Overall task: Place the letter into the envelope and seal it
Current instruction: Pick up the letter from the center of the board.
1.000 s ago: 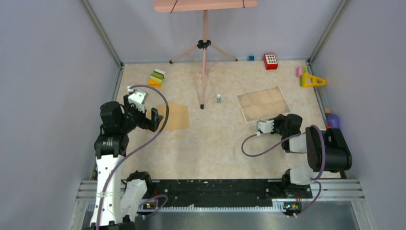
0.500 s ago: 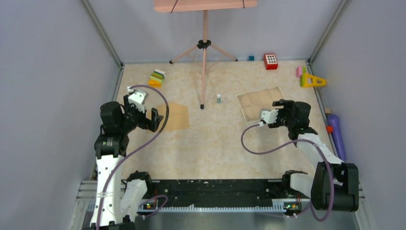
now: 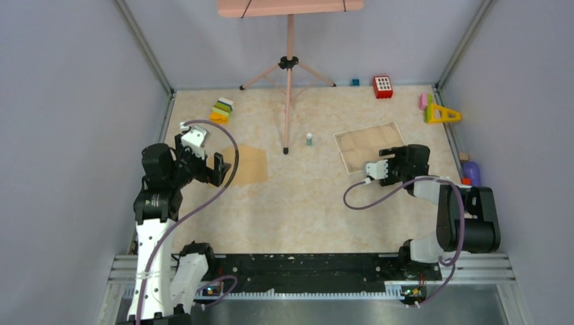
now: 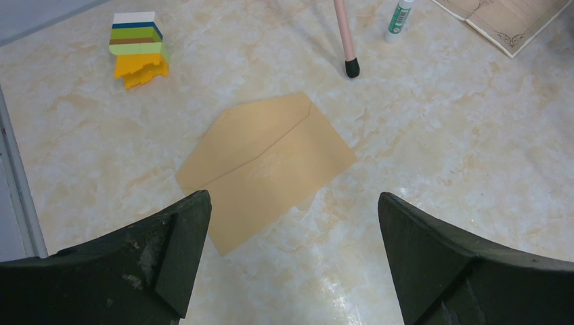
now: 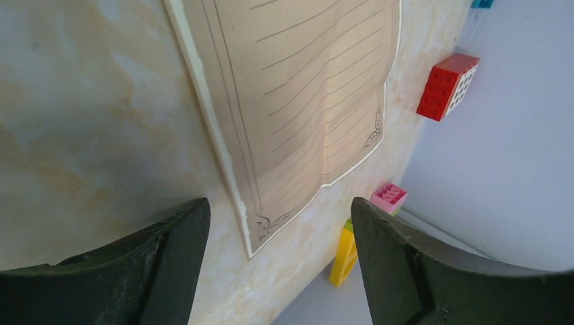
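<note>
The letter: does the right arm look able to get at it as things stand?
Probably yes. The right gripper is open close to the edge of the letter, which lies flat on the table, and nothing lies on it or between them.

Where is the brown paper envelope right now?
In the top view, the flat brown kraft-paper envelope lies on the left half of the table, just ahead of the open left tool, with the pink tripod's foot to its right.
</note>
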Robot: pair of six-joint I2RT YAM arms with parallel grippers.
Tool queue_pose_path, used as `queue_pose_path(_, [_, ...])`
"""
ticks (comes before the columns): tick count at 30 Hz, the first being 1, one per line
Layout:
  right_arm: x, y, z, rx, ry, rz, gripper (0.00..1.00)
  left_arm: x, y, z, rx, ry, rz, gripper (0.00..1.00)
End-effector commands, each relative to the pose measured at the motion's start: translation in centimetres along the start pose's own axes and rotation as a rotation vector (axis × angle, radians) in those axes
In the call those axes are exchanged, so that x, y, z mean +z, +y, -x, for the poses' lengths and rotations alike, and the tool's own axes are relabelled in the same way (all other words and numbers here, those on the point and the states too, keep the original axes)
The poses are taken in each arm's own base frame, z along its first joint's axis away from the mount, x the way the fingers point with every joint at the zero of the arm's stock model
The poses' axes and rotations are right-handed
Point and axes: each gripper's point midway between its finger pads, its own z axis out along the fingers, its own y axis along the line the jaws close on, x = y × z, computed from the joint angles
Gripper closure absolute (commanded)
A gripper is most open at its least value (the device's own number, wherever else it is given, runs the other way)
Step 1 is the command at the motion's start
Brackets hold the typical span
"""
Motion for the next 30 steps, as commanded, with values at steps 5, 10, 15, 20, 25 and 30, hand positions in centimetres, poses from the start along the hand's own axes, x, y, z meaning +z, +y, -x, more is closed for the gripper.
queue_pose_path(5, [2.1, 1.0, -1.7, -0.172, 0.051, -0.039, 0.25, 0.0, 0.1, 0.9, 0.029, -0.029, -0.01, 0.02])
queue_pose_path(10, [2.9, 2.8, -1.7, -0.242, 0.049, 0.001, 0.31, 0.1, 0.1, 0.8, 0.028, -0.025, -0.009, 0.02])
queue_pose_path(15, [3.2, 3.2, -1.6, -0.254, 0.033, 0.03, 0.7, 0.1, 0.2, 0.8, 0.027, -0.024, -0.004, 0.02])
queue_pose_path(20, [3.1, 3.8, -1.1, -0.28, 0.002, 0.082, 1.0, 0.1, 0.4, 0.9, 0.026, -0.022, 0.002, 0.02])
queue_pose_path(25, [2.2, 3.6, 0.2, -0.279, -0.048, 0.052, 1.0, 0.0, 0.4, 0.9, 0.025, -0.023, 0.006, 0.02])
queue_pose_path(30, [-0.3, 1.8, 2.3, -0.134, -0.135, 0.041, 1.0, 0.0, 0.3, 1.0, 0.023, -0.024, 0.003, 0.02])
